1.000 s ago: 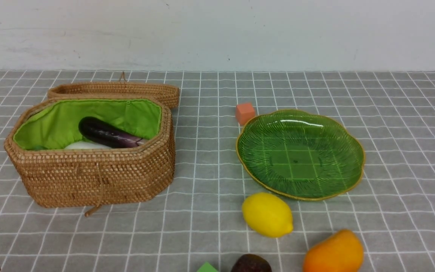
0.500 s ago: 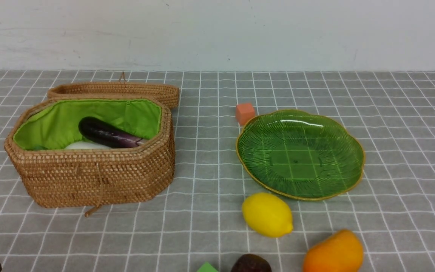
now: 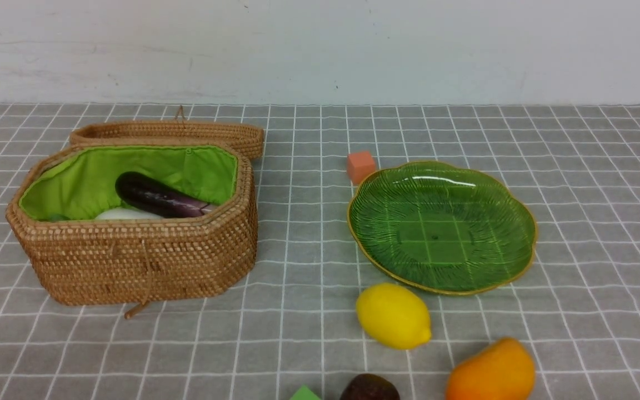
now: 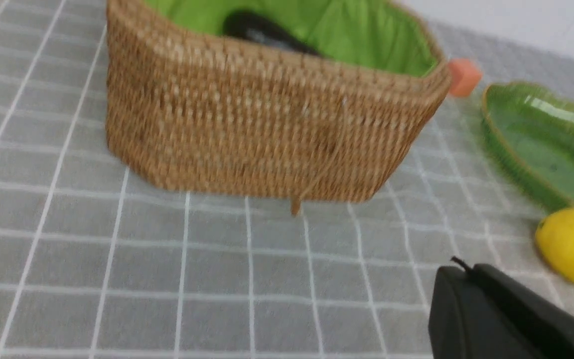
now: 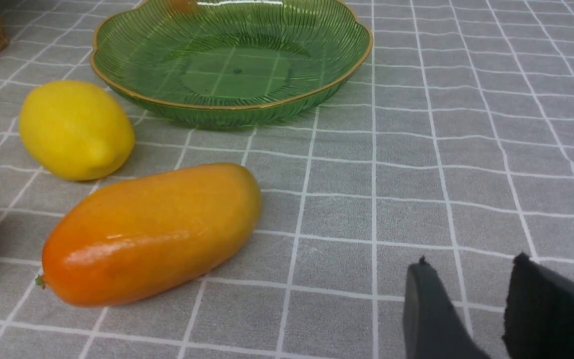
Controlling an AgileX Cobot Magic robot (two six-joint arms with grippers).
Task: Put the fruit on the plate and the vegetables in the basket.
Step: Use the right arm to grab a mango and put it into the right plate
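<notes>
The wicker basket [image 3: 131,255] stands open at the left with the purple eggplant [image 3: 156,197] and the white oval vegetable [image 3: 123,213] inside; the carrot is hidden. The green plate [image 3: 442,233] is bare. In front of it lie the lemon [image 3: 393,315], the mango [image 3: 491,372] and the maroon fruit [image 3: 370,388]. My left gripper [image 4: 459,269] is shut and empty, in front of the basket [image 4: 267,134] and left of the lemon [image 4: 573,247]. My right gripper [image 5: 471,262] is open and empty, right of the mango [image 5: 152,232]; it is outside the front view.
A small orange cube [image 3: 360,165] sits at the plate's far left rim. A green block [image 3: 304,394] lies at the front edge beside the maroon fruit. The basket's lid [image 3: 170,133] lies behind it. A grey checked cloth covers the table.
My left gripper has slid further out of the front view's bottom left corner. The fruit, plate and basket have not moved.
</notes>
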